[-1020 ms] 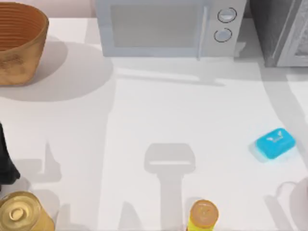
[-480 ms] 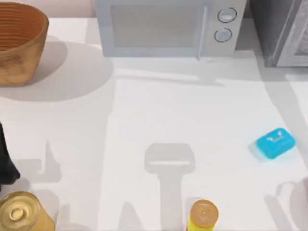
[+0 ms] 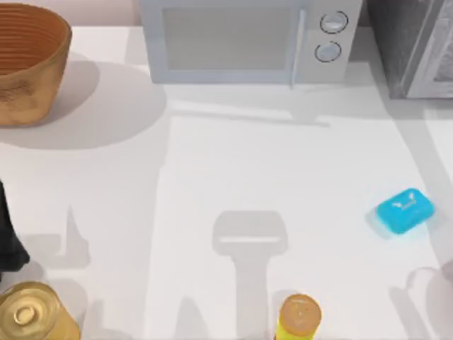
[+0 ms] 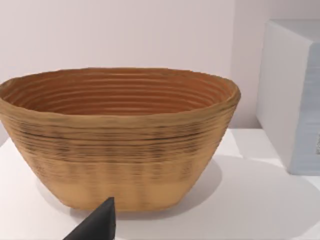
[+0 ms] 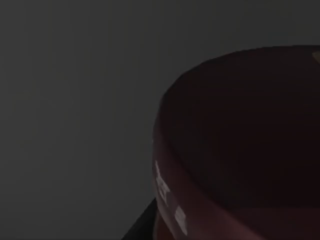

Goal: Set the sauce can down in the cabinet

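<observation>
Ribbed tan basket (image 3: 28, 60); maroon-ish sauce can (image 5: 240, 145).

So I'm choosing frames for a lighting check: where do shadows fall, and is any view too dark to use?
Top view: soft grey shadows lie on the table, one beside the basket, one under the microwave, and a T-shaped one near the front middle. Left wrist view: evenly lit, a soft shadow beside the basket. Right wrist view: dark.

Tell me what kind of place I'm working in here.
Probably a mock kitchen counter in simulation: a white table carries a light-grey microwave with two knobs, a dark-grey cabinet at the right rear corner, and a woven basket at the left rear. The right wrist view is dark.
</observation>
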Controlling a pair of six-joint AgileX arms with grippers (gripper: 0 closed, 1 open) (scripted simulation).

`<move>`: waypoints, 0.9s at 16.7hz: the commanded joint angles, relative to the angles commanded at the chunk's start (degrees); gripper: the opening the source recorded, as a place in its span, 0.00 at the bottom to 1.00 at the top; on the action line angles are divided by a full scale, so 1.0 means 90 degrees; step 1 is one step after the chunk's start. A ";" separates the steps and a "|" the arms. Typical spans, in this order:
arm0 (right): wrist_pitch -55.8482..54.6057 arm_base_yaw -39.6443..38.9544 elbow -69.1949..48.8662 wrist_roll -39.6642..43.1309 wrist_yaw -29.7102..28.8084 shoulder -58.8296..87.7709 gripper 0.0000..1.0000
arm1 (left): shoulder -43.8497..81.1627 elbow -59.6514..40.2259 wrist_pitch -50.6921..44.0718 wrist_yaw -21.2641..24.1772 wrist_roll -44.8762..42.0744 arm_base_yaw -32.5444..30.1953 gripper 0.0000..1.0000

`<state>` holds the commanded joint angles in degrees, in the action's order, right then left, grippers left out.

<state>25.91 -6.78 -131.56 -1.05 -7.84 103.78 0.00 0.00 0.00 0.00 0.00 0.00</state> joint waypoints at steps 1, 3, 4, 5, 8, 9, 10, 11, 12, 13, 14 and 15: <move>-0.0032 0.0034 -0.0190 0.0002 0.0049 0.0220 0.00 | 0.0000 0.0000 0.0000 0.0000 0.0000 0.0000 1.00; -0.0089 0.0083 -0.0417 0.0013 0.0139 0.0460 0.00 | 0.0000 0.0000 0.0000 0.0000 0.0000 0.0000 1.00; -0.0096 0.0088 -0.0436 0.0015 0.0150 0.0480 0.00 | 0.0000 0.0000 0.0000 0.0000 0.0000 0.0000 1.00; -0.0096 0.0088 -0.0436 0.0015 0.0150 0.0480 0.00 | 0.0000 0.0000 0.0000 0.0000 0.0000 0.0000 1.00; -0.0096 0.0088 -0.0436 0.0015 0.0150 0.0480 0.08 | 0.0000 0.0000 0.0000 0.0000 0.0000 0.0000 1.00; -0.0096 0.0088 -0.0436 0.0015 0.0150 0.0480 0.15 | 0.0000 0.0000 0.0000 0.0000 0.0000 0.0000 1.00; -0.0096 0.0088 -0.0436 0.0015 0.0150 0.0480 0.23 | 0.0000 0.0000 0.0000 0.0000 0.0000 0.0000 1.00; -0.0096 0.0088 -0.0436 0.0015 0.0150 0.0480 0.30 | 0.0000 0.0000 0.0000 0.0000 0.0000 0.0000 1.00; -0.0096 0.0088 -0.0436 0.0015 0.0150 0.0480 0.38 | 0.0000 0.0000 0.0000 0.0000 0.0000 0.0000 1.00; -0.0096 0.0088 -0.0436 0.0015 0.0150 0.0480 0.45 | 0.0000 0.0000 0.0000 0.0000 0.0000 0.0000 1.00; -0.0096 0.0088 -0.0436 0.0015 0.0150 0.0480 0.53 | 0.0000 0.0000 0.0000 0.0000 0.0000 0.0000 1.00; -0.0096 0.0088 -0.0436 0.0015 0.0150 0.0480 0.60 | 0.0000 0.0000 0.0000 0.0000 0.0000 0.0000 1.00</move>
<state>25.04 -5.99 -135.49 -0.91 -6.49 108.11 0.00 0.00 0.00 0.00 0.00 0.00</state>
